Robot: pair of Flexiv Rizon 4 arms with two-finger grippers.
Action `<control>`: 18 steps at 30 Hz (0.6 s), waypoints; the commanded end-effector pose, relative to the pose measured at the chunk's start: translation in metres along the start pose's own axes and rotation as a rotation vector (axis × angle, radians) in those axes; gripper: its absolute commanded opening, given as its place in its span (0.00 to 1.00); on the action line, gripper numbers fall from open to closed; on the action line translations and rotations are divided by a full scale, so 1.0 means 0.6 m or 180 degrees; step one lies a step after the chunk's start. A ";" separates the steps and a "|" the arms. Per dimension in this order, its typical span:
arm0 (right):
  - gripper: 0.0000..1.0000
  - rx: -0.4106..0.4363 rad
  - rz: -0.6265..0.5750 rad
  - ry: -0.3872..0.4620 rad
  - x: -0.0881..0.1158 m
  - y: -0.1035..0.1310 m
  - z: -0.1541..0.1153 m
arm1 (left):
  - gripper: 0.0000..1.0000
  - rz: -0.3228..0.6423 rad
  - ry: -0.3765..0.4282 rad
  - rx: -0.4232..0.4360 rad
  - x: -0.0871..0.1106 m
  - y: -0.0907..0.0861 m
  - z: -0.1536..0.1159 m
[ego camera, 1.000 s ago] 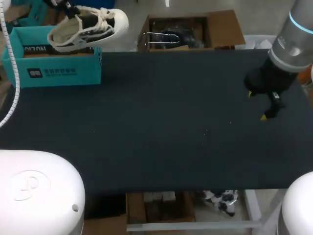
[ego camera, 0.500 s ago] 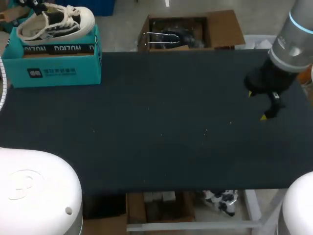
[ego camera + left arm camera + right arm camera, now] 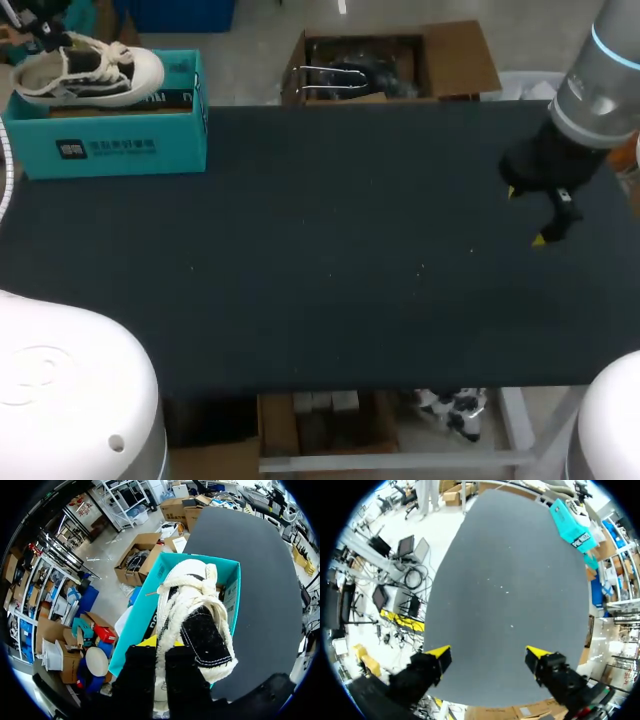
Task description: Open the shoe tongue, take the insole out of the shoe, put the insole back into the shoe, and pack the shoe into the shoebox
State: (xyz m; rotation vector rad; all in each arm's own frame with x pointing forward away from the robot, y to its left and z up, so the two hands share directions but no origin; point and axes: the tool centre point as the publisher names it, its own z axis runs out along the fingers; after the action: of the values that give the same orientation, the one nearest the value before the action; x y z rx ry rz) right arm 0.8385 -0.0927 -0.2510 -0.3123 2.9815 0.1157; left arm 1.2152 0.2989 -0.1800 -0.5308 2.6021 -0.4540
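Observation:
A white canvas shoe (image 3: 92, 72) with black side panels and cream laces hangs over the open teal shoebox (image 3: 110, 148) at the table's far left corner, toe pointing right. My left gripper (image 3: 42, 28) is shut on the far side edge of its opening. In the left wrist view the shoe (image 3: 196, 611) stretches ahead of the left gripper (image 3: 161, 656), above the inside of the shoebox (image 3: 148, 611). I cannot tell whether the sole touches the box. The insole is hidden. My right gripper (image 3: 527, 215) hovers open at the table's right side; the right wrist view shows the right gripper (image 3: 488, 653) with only bare table under it.
The black table top (image 3: 330, 270) spreads wide between the shoebox and my right gripper. The white bases of my arms (image 3: 70, 400) rise at the near left and near right corners.
My left gripper has carried the shoe leftward and down, from above the box's right end to low over its opening. The right arm has not moved.

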 end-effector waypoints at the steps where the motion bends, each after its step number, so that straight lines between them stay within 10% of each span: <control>1: 1.00 0.0010 0.0004 0.0011 -0.002 0.001 -0.001 | 0.00 0.0046 0.0224 0.0033 -0.024 0.014 0.045; 18: 1.00 0.0010 0.0004 0.0011 -0.002 0.001 -0.001 | 0.00 0.0321 0.0759 -0.0216 0.013 0.030 0.161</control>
State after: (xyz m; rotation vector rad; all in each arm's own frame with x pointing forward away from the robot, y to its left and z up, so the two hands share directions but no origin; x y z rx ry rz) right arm 0.8385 -0.0926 -0.2508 -0.3122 2.9816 0.1153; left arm 1.2313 0.2900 -0.2633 -0.3916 2.7803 -0.3998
